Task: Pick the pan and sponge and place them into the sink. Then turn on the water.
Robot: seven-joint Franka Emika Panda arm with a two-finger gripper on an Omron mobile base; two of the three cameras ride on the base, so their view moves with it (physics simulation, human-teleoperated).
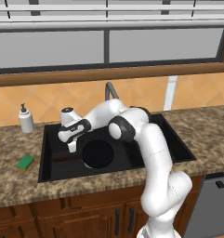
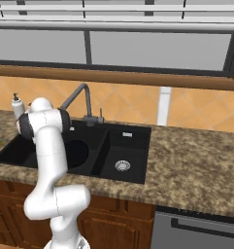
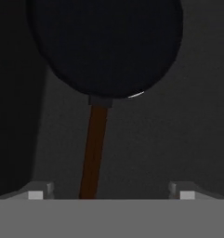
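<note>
Counter: we see a speckled granite counter [image 1: 11,186] under a wide window, with the sink [image 1: 48,160] set into it.
Sink: we find the pan [image 1: 97,154] lying flat in its larger basin, handle [image 3: 93,151] pointing toward the gripper; the smaller basin [image 2: 122,156] shows a bare silver drain [image 2: 122,166].
Gripper: our gripper [image 3: 108,191] hangs over the sink above the handle, fingers spread wide, touching nothing.
Sponge: we see the sponge [image 1: 25,162] on the counter just left of the sink.
Soap dispenser: soap dispenser [image 1: 25,119] stands behind the sink's left corner.
</note>
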